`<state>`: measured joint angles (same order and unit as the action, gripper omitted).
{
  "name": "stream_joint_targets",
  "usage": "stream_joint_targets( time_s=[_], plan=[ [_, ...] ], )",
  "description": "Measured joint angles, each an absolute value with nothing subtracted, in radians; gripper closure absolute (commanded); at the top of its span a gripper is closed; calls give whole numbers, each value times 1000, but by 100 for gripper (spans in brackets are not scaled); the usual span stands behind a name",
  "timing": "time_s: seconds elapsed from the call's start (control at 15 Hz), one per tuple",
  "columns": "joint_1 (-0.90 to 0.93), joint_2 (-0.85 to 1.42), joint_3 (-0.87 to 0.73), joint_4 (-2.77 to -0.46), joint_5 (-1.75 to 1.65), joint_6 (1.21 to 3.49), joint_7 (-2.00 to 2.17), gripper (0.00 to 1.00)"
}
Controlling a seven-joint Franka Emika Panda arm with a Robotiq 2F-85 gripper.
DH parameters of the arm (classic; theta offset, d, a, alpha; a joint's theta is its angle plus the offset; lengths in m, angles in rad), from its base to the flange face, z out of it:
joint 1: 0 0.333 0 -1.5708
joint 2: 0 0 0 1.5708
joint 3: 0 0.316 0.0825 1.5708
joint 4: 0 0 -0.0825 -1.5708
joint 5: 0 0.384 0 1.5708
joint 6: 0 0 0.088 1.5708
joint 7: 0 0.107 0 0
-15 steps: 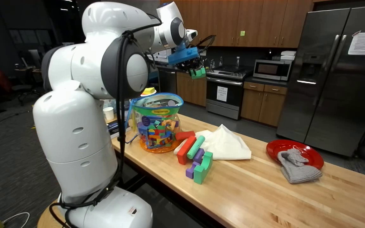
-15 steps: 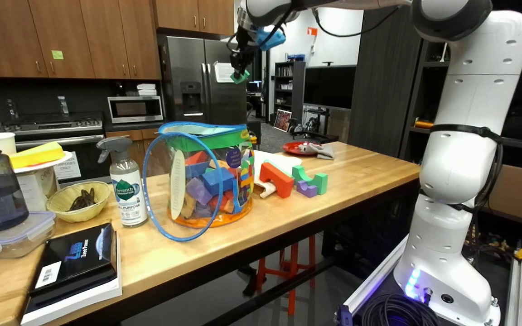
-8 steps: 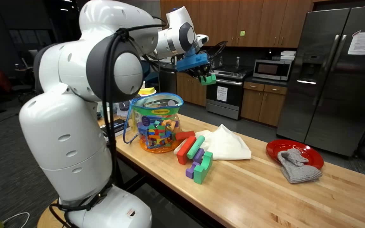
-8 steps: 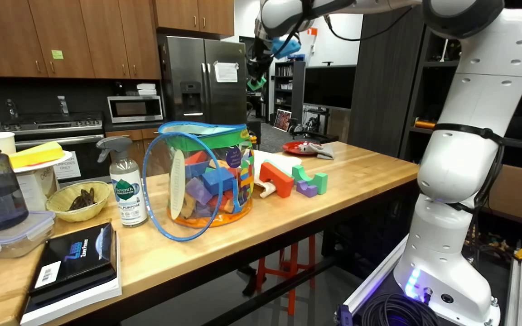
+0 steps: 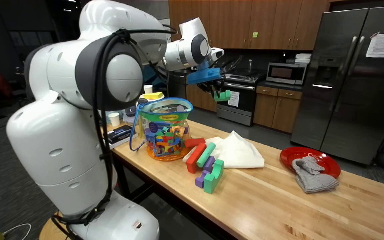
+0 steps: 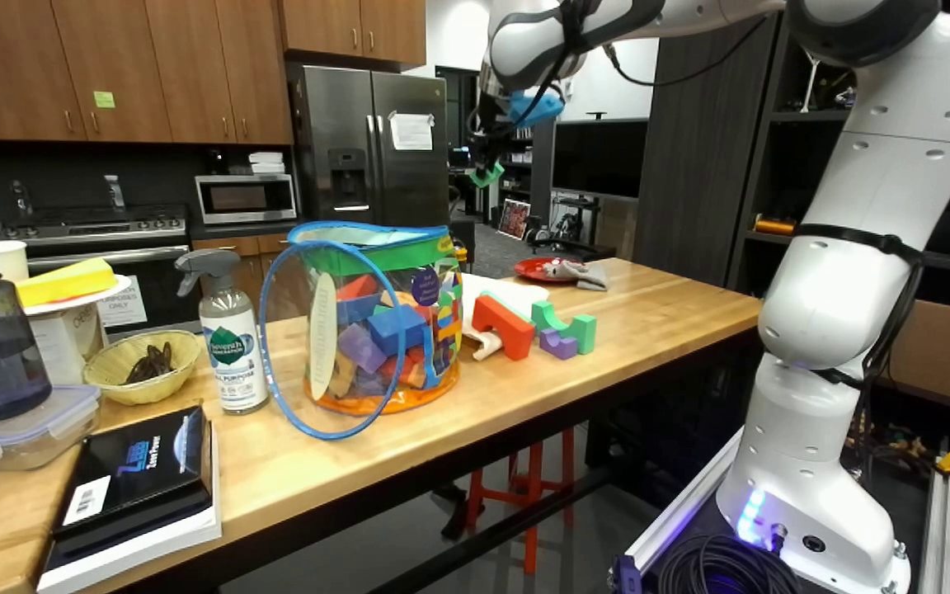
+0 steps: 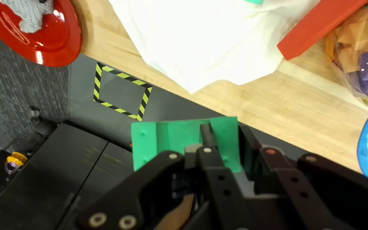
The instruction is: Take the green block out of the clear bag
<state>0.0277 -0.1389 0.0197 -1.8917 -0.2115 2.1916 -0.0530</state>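
Note:
My gripper (image 7: 227,140) is shut on a green arched block (image 7: 180,134), with one finger inside its notch and one against its end. The block shows in both exterior views (image 5: 222,96) (image 6: 487,174), held in the air above table height, outside the bag. The clear bag (image 5: 150,116) stands open on the table, with many-coloured blocks inside; it also shows in an exterior view (image 6: 409,254). Its blue rim (image 7: 364,143) is at the right edge of the wrist view. Another green arched block (image 5: 213,178) stands on the table.
A white cloth (image 5: 240,153) lies beside the bag, with red blocks (image 5: 196,158), a teal cylinder (image 5: 206,155) and purple blocks (image 5: 201,180) near it. A red plate (image 5: 288,155) with a grey cloth (image 5: 315,181) is farther along. A spray bottle (image 6: 232,355) stands by the bag.
My gripper has moved right and lower in both exterior views, carrying the green block. The bag and the things on the table have not moved.

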Motion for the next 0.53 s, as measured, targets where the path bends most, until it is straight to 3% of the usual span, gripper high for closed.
stream_joint_targets(
  time_s=[0.53],
  plan=[
    [5, -164, 16, -1979, -213, 2255, 17, 94]
  ],
)
